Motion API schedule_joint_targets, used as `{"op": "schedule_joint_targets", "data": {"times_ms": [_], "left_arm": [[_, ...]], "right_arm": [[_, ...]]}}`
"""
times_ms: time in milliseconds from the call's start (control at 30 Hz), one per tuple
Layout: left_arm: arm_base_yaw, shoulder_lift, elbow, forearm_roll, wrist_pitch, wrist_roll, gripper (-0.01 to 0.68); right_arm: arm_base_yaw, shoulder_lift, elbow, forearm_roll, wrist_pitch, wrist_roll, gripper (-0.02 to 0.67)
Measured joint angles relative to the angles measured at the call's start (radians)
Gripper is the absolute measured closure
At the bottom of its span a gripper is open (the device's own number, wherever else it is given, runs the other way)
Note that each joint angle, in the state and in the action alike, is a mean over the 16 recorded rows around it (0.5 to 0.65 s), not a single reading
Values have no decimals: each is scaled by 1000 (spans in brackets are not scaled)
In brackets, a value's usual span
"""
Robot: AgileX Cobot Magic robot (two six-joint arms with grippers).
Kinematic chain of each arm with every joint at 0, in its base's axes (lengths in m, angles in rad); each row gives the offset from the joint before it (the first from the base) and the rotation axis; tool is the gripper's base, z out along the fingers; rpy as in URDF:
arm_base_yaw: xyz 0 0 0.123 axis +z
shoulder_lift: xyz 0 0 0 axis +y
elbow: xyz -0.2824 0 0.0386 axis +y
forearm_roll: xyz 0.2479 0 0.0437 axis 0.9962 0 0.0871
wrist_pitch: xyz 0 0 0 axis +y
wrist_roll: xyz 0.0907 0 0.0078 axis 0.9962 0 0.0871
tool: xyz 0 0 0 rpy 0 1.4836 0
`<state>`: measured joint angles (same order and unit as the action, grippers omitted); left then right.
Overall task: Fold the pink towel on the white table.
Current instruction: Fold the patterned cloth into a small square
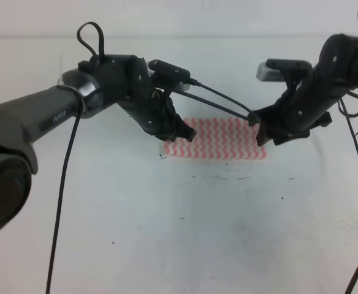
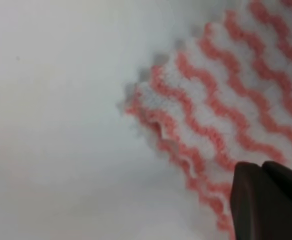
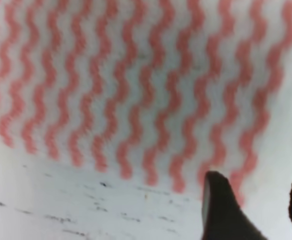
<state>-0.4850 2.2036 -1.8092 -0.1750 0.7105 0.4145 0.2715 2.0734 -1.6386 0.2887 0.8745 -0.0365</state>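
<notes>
The large plain white counter (image 1: 167, 233) fills the high view, flat and marked with a few dark specks and scuffs just below the cloth. My two black arms come in over it from nine o'clock and three o'clock, both reaching toward the centre.

The thin rectangular pink towel (image 1: 219, 139), with pink-red and white wavy stripes, lies flat on the counter a little above and right of the middle of the high view, far smaller than the counter itself. In my left wrist view its corner shows a doubled, slightly lifted edge, so it looks layered there.

My left gripper (image 1: 178, 130) sits at the towel's nine o'clock end, over its left edge. In the left wrist view two dark fingertips show together at five o'clock, against the towel's border; those jaws look closed.

My right gripper (image 1: 266, 133) sits at the towel's three o'clock end. In the right wrist view two dark fingertips (image 3: 221, 210) stand apart with bare counter between them, just off the towel's lower corner: those jaws are released, grasping nothing.
</notes>
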Motion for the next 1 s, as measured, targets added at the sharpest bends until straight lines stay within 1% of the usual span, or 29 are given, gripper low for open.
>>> {"op": "schedule_joint_targets", "data": {"times_ms": [300, 700, 833, 1000], "left_arm": [[0, 29, 0, 3, 12, 0, 673], [0, 58, 1, 13, 33, 0, 673], [0, 60, 1, 14, 35, 0, 673], [0, 60, 1, 14, 37, 1, 673]], "right_arm": [[0, 47, 0, 33, 27, 12, 372], [0, 69, -2, 51, 19, 30, 375], [0, 70, -3, 51, 16, 35, 390], [0, 71, -4, 52, 12, 36, 429]]}}
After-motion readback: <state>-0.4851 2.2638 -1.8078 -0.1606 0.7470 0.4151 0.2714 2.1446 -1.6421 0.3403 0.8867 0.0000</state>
